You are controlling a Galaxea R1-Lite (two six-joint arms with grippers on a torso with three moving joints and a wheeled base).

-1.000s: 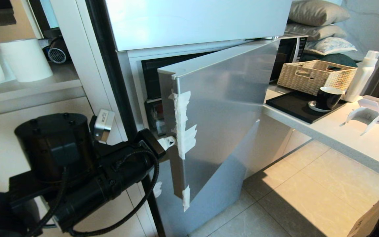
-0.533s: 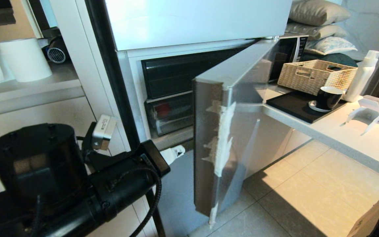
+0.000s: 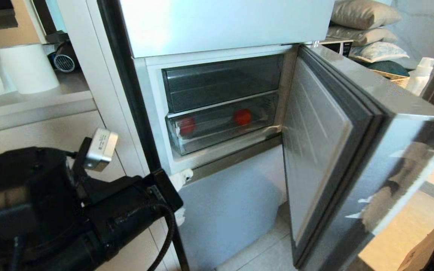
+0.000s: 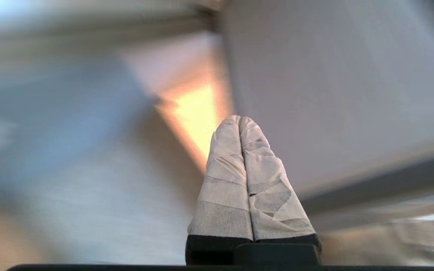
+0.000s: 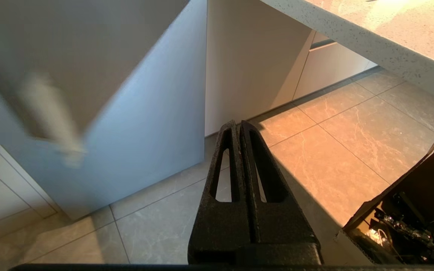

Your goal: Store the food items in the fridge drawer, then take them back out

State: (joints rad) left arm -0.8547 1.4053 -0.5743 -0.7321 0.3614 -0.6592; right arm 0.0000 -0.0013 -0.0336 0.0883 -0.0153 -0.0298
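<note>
Kitchen fridge | door (image 3: 326, 150) swung wide | fridge drawer (image 3: 220, 126) front unobstructed

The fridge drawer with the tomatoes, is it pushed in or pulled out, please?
Pushed in: the fridge drawer sits inside the compartment, both food items behind its front.

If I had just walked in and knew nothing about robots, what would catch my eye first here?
Probably the fridge door, swung wide open to the right with torn tape on its outer face. Behind it, two red tomato-like food items glow inside the clear fridge drawer, under a darker drawer. Low on the left, the bulky black left arm ends in the left gripper, its white-wrapped fingers pressed together near the fridge's lower edge.
</note>
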